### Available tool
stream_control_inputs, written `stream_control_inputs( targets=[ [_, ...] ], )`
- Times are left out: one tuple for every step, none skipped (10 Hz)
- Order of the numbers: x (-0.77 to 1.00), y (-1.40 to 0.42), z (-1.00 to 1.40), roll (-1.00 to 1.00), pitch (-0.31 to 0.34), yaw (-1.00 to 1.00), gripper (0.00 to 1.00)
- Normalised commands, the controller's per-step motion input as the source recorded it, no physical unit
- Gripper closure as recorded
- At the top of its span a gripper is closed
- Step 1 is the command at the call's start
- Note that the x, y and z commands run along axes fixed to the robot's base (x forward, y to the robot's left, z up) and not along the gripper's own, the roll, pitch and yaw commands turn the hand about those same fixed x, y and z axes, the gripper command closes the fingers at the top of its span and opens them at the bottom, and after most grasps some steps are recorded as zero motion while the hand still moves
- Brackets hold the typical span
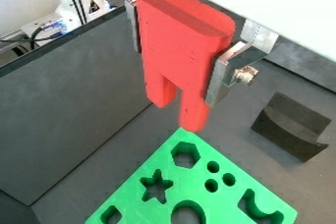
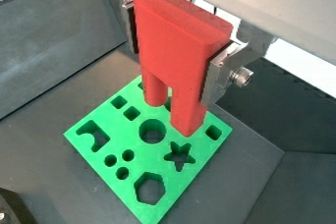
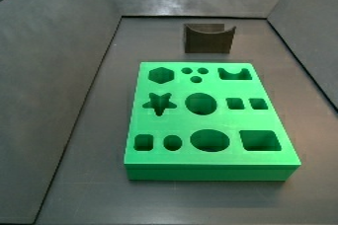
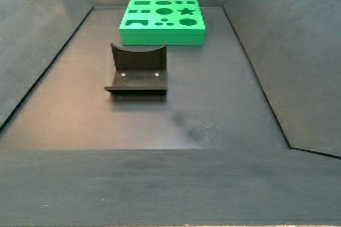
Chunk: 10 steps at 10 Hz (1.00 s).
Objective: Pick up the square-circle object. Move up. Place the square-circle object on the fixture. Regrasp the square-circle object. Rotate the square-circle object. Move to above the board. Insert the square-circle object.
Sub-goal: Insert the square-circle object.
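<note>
The red square-circle object (image 1: pixel 182 53) (image 2: pixel 182 59) hangs upright in both wrist views, its two legs pointing down, with my gripper (image 1: pixel 184 46) (image 2: pixel 182 56) shut on its sides. It hangs well above the green board (image 1: pixel 197 184) (image 2: pixel 147 141), apart from it. In both side views the board (image 3: pixel 209 120) (image 4: pixel 163 20) lies flat with its shaped holes empty, and the gripper is out of view there. The dark fixture (image 1: pixel 292 125) (image 3: pixel 208 37) (image 4: pixel 136 72) stands empty on the floor.
Dark grey walls enclose the bin floor (image 4: pixel 173 121) on all sides. Cables and white equipment (image 1: pixel 53 22) show beyond the wall in a wrist view.
</note>
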Motion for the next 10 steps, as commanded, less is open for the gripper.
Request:
stream_control_inputs(
  targets=[
    [0.04,0.00,-0.33,0.00,0.000,0.01,1.00],
    [0.27,0.00,-0.59,0.07,0.034,0.13,1.00],
    [0.35,0.00,-0.62,0.10,0.026,0.18,1.00],
    [0.33,0.00,-0.62,0.08,0.033,0.18,1.00],
    [0.27,0.00,-0.61,0.06,0.007,0.15,1.00],
    [0.26,0.00,-0.64,0.07,0.000,0.15,1.00],
    [0.24,-0.05,-0.67,0.07,0.000,0.20,1.00],
    [0.20,-0.30,-0.58,0.09,0.000,0.27,1.00],
    [0.09,-0.46,-0.54,0.11,-0.036,0.25,1.00],
    [-0.09,-0.62,-0.51,0.10,-0.153,0.03,1.00]
  ],
)
